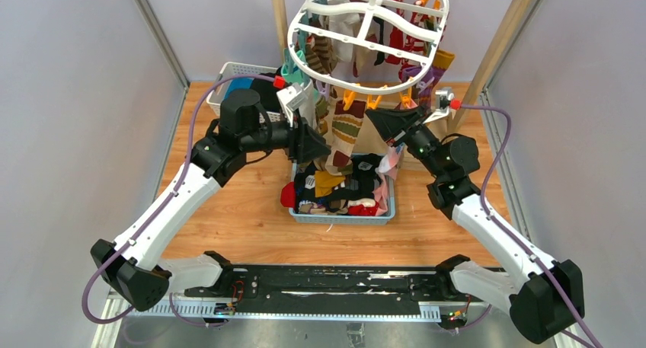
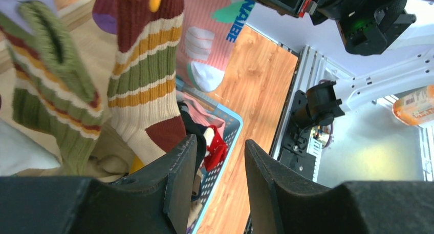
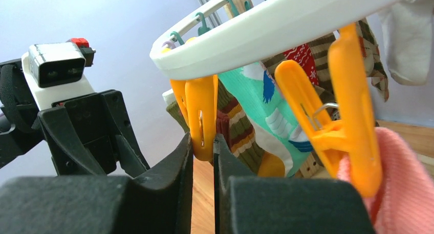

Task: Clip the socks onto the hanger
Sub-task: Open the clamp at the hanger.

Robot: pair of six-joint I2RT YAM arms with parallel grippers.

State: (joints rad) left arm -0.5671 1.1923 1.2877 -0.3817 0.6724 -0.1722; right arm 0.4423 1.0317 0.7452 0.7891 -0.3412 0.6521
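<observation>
The white oval hanger (image 1: 381, 90) hangs at the back with several socks clipped to its orange and teal clothespins. My right gripper (image 1: 383, 122) (image 3: 203, 142) is shut on a dangling orange clothespin (image 3: 200, 116) at the hanger's near rim (image 3: 266, 29). Next to it another orange clothespin (image 3: 353, 116) grips a pink sock (image 3: 404, 193). My left gripper (image 1: 316, 146) (image 2: 220, 147) is open and empty, right beside a hanging olive, maroon and cream striped sock (image 2: 146, 75) (image 1: 346, 131). Loose socks (image 1: 343, 188) fill the blue basket (image 1: 343, 217) below.
A wooden pole rack (image 1: 499, 47) holds the hanger. A white lattice basket (image 1: 228, 78) stands at the back left behind the left arm. Grey walls close in both sides. The wooden table's near edge meets a black rail (image 1: 327, 283).
</observation>
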